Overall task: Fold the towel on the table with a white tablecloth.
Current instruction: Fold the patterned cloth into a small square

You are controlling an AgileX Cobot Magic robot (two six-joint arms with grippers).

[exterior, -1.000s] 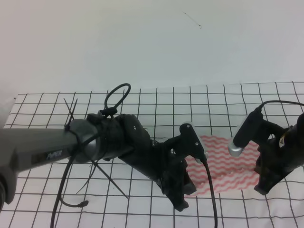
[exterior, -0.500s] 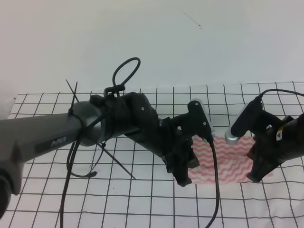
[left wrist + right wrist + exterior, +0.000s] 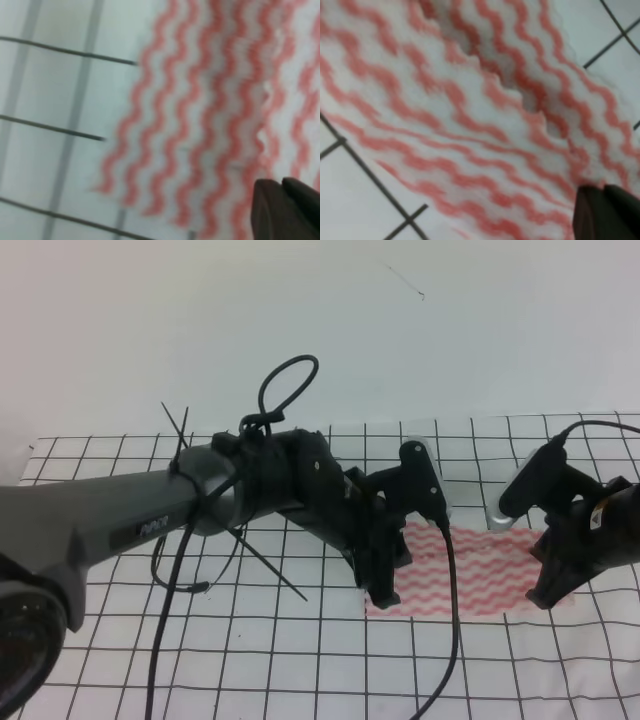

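exterior high view shows the towel (image 3: 478, 576) lying on the white tablecloth (image 3: 280, 660) that covers the table (image 3: 90, 455), at about four o'clock from the centre of the view. its pink-red and white wavy stripes run side to side, and it lies low and mostly flat between the two arms.

the left gripper (image 3: 381, 590) comes in from nine o'clock on a long grey arm with black cables looped around it. its tip sits at the towel's near left corner, touching or just above the cloth; i cannot tell which from this view. the right gripper (image 3: 545, 595) stands at three o'clock, its tip at the towel's right edge.

left wrist view shows the towel (image 3: 215, 115) blurred, its stripes running up and down the picture, with the grid lines of the tablecloth at nine o'clock. the dark fingertips (image 3: 280, 210) sit pressed close together at five o'clock against the cloth, narrow, seemingly pinching it.

right wrist view shows the towel (image 3: 470, 125) with a wrinkled upper layer at one o'clock. the fingertips (image 3: 602, 212) at five o'clock are likewise drawn together at the cloth's edge.
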